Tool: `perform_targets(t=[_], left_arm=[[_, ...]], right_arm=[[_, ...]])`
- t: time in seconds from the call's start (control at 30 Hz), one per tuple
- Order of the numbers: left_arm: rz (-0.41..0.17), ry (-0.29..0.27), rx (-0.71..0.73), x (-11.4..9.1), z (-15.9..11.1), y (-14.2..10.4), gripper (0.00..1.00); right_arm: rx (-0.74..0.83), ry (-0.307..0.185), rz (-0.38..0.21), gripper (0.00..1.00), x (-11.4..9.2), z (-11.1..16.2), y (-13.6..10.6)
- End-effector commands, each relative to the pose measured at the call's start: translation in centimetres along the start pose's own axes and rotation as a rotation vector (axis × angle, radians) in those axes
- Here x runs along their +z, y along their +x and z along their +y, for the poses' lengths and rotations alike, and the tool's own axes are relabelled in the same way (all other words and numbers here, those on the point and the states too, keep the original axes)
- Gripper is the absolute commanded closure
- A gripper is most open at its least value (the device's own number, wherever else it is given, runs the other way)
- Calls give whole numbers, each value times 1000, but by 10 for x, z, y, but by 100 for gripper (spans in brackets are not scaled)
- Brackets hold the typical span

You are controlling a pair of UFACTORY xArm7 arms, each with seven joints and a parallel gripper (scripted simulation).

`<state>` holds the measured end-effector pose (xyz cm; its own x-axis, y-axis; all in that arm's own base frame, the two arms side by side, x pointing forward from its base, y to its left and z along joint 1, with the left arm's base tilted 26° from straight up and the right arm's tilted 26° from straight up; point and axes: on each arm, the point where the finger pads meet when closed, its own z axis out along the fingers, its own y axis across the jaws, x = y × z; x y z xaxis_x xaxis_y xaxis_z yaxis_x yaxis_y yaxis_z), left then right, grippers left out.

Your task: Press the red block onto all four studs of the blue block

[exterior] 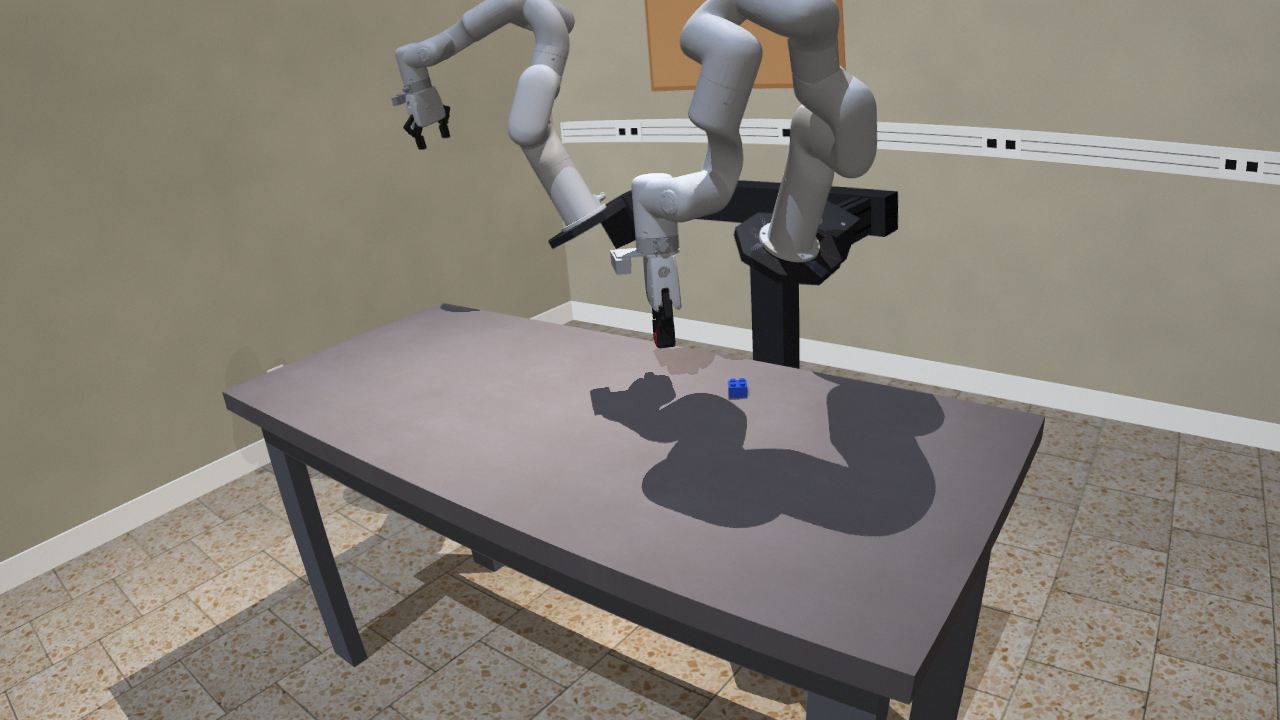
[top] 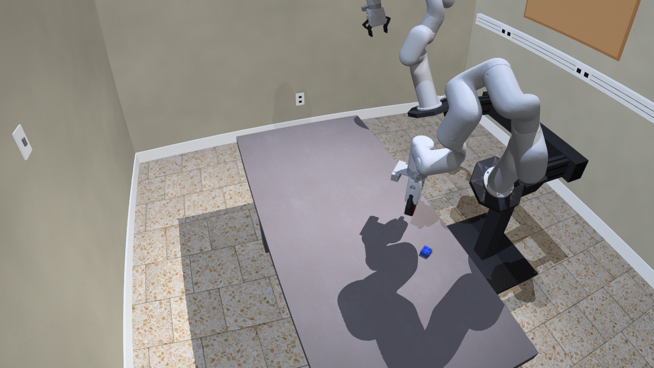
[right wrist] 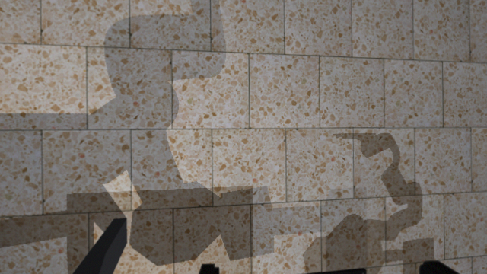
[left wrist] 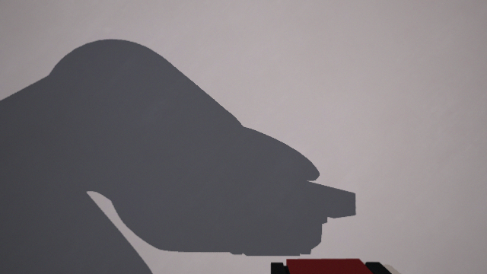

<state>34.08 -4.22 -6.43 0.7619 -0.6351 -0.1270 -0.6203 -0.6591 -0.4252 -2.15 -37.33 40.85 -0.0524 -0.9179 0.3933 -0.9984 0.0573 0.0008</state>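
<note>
The blue block (top: 425, 251) (exterior: 737, 388) sits studs up on the table (top: 297, 183) (exterior: 402, 402), near the edge on the arms' side. My left gripper (top: 410, 211) (exterior: 663, 336) is shut on the red block (top: 414, 209) (exterior: 656, 339) (left wrist: 323, 267) and holds it above the table, off to one side of the blue block and apart from it. In the left wrist view only one face of the red block shows, between the black fingers; its underside is hidden. My right gripper (top: 378, 32) (exterior: 432, 141) is open and empty, high up and away from the table.
The black stand (top: 493, 228) (exterior: 774, 313) that carries both arms is beside the table's edge, close to the blue block. The left arm's shadow falls across the table around the blue block. The right wrist view shows the tiled floor (right wrist: 285, 91).
</note>
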Motion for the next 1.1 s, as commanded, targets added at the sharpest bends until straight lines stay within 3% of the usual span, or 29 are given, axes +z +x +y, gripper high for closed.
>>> perform_targets(t=[0.0,0.03,0.37,0.5,0.6,0.93,1.07], left_arm=[[0,-9,145,-3,-18,-15,100],[0,-9,205,-4,-25,-22,100],[0,-9,205,-4,-25,-22,100],[0,-9,220,-7,-55,-48,100],[-1,-9,225,-8,-62,-55,100],[-1,-9,225,-8,-62,-55,100],[-1,-9,225,-12,-92,-81,100]], right_arm=[[1,1,3,0,-1,0,1],[1,1,3,0,-1,0,1],[1,1,3,0,-1,0,1],[1,1,3,0,-1,0,1],[1,1,3,0,-1,0,1],[1,1,3,0,-1,0,1],[1,1,3,0,-1,0,1]])
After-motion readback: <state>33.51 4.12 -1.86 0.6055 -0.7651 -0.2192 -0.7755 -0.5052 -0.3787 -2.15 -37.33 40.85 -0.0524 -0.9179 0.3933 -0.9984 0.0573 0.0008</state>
